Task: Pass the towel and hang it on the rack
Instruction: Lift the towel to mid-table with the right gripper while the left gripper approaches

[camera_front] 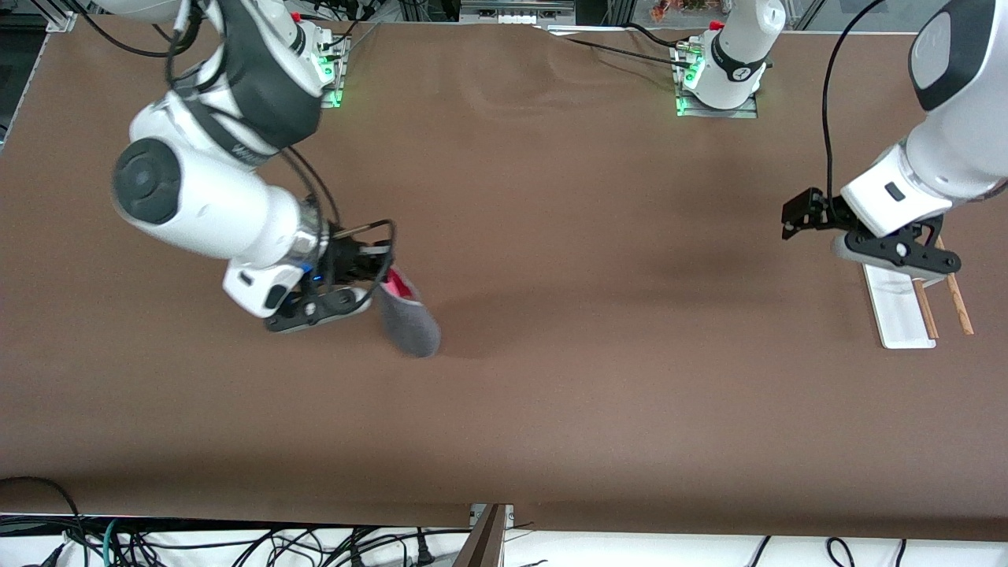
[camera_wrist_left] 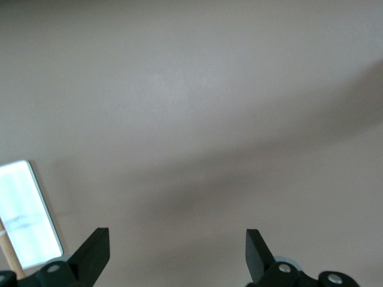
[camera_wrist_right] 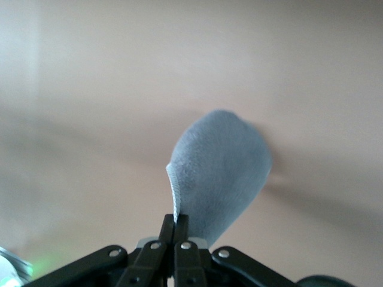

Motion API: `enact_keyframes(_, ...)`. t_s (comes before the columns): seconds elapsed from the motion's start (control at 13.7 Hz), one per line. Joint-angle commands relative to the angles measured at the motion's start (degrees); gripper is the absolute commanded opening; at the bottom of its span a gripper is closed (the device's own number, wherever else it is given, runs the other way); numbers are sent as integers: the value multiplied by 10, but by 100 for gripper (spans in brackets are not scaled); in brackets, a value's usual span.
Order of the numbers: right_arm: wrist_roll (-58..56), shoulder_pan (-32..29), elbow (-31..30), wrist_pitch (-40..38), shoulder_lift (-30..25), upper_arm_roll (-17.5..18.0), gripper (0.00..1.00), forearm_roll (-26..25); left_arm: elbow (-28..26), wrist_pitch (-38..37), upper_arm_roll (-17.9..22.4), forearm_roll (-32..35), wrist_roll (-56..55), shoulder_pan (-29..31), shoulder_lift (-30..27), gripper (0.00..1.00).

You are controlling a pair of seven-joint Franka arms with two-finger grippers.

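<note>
My right gripper (camera_front: pixel 383 287) is shut on one edge of the towel (camera_front: pixel 409 319) and holds it in the air over the table toward the right arm's end. The towel hangs with its dark grey face out and a strip of pink-red by the fingers. It fills the middle of the right wrist view (camera_wrist_right: pixel 218 179), pinched at the fingertips (camera_wrist_right: pixel 175 222). The rack (camera_front: pixel 906 303) stands at the left arm's end: white base, two brown rods. My left gripper (camera_front: pixel 791 216) hangs open and empty over the table beside the rack; its fingers (camera_wrist_left: pixel 96 251) stand wide apart.
The brown table (camera_front: pixel 551 236) is bare between the two arms. The rack's white base (camera_wrist_left: pixel 24 215) shows at the edge of the left wrist view. Cables run along the table's near edge (camera_front: pixel 236 543).
</note>
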Motion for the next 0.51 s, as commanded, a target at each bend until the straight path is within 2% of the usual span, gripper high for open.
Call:
enact_keyframes(0.0, 69, 44, 22, 62, 12, 5, 0, 2, 72, 1, 1, -14, 19, -6, 70, 100)
enact_keyframes(0.22, 84, 89, 22, 114, 18, 3, 0, -3, 69, 15, -1, -60, 107, -21, 91, 100)
enact_keyframes(0.44, 83, 131, 22, 150, 26, 1, 0, -14, 66, 12, -1, -144, 216, -20, 109, 100)
